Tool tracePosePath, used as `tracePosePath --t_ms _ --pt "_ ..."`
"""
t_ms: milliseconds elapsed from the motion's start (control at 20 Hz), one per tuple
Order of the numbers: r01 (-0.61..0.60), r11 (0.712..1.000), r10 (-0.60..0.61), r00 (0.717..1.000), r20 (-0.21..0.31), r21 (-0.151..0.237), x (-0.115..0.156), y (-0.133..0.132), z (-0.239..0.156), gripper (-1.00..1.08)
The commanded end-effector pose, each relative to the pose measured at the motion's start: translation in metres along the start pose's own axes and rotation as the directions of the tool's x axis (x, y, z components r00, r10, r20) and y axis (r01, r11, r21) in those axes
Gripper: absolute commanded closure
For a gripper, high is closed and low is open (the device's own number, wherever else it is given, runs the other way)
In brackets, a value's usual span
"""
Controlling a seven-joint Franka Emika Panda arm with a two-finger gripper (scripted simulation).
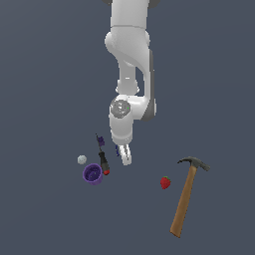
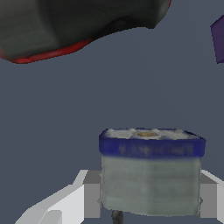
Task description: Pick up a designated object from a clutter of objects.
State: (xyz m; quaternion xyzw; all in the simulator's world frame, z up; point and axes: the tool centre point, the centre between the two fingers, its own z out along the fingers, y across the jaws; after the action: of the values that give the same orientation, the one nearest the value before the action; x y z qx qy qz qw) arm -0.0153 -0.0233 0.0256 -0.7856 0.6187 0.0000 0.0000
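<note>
The designated object (image 2: 151,175), a small pale grey block with a dark blue band round its top, fills the space between my gripper's (image 2: 148,199) two white fingers. Their grey pads (image 2: 92,194) press flush against both of its sides, so the gripper is shut on it. In the exterior view the gripper (image 1: 125,158) hangs low over the floor, and only a blue sliver of the object (image 1: 118,150) shows beside the fingers. The rest of the clutter of objects lies around it.
The black-and-red stick (image 1: 103,162) (image 2: 65,26) lies close beside the gripper, toward the exterior view's left. Beyond it are the purple cup (image 1: 92,174), the whitish ball (image 1: 81,159) and a tiny purple piece (image 1: 100,141) (image 2: 217,39). Toward the exterior view's right lie the strawberry (image 1: 165,182) and the hammer (image 1: 187,196).
</note>
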Motion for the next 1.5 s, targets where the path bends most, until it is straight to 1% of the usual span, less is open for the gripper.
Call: tracePosePath --t_ms 0,200,450,1150,1450 --pt "0.001 1.0 -0.001 1.0 0.0 0.001 -0.006 0.0 -0.01 1.08" --pt "0.0 1.0 0.0 1.0 0.0 0.001 -0.018 0.001 -0.031 1.08" --pt "0.0 1.0 0.0 1.0 0.0 0.001 -0.041 0.002 -0.068 1.08" --pt "-0.001 1.0 0.001 1.0 -0.004 0.0 -0.121 0.006 -0.208 1.08" --pt "0.0 1.0 0.0 1.0 -0.004 0.0 -0.153 0.006 -0.261 1.08"
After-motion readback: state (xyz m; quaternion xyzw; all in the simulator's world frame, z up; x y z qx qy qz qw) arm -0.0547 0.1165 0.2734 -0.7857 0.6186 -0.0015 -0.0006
